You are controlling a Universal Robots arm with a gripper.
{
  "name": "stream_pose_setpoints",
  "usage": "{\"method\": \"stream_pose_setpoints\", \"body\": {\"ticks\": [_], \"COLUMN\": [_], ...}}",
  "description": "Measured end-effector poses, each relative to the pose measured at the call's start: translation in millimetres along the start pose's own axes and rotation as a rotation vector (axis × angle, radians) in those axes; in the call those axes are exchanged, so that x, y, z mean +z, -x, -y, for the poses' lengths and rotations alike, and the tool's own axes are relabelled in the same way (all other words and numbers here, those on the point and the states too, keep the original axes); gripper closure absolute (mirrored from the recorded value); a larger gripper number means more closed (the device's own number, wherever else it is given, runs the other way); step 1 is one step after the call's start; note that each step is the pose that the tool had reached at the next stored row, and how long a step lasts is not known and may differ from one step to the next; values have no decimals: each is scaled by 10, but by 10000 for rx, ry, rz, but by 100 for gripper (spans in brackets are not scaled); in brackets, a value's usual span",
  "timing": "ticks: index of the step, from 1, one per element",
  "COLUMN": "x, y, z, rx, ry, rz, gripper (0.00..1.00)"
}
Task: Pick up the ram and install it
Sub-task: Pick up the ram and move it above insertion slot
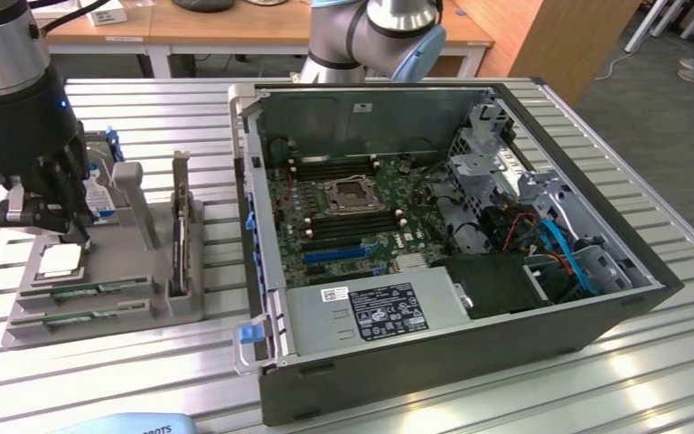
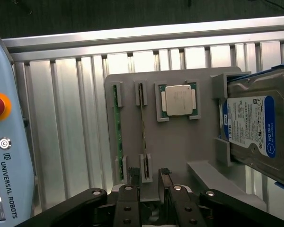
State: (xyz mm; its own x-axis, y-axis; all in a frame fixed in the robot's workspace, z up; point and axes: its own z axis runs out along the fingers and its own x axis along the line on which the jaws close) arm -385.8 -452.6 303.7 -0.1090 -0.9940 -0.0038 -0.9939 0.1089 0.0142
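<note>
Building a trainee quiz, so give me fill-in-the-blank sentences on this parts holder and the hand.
1. The holder carries ___ ram sticks.
2. The hand is ___ and holds nothing.
3. The processor lies between the ram sticks and the hard ___.
Missing: two; open; drive.

Arm (image 1: 7, 77) upright at the exterior view's left, hand (image 2: 149, 174) pointed down, jaws partly open

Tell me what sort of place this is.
Likely a robotics lab bench for PC assembly: an open computer case on a slatted aluminium table, a grey fixture holding ram sticks, a processor and a hard drive, wooden desks behind.
</note>
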Motion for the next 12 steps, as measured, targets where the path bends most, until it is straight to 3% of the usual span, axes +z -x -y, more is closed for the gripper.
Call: {"method": "stream_pose_setpoints", "body": {"ticks": [7, 12], "x": [79, 82], "y": [-3, -3], "z": [-27, -28], "rx": [0, 0], "ry": [-1, 1], "rz": [0, -1], "gripper": [71, 71]}}
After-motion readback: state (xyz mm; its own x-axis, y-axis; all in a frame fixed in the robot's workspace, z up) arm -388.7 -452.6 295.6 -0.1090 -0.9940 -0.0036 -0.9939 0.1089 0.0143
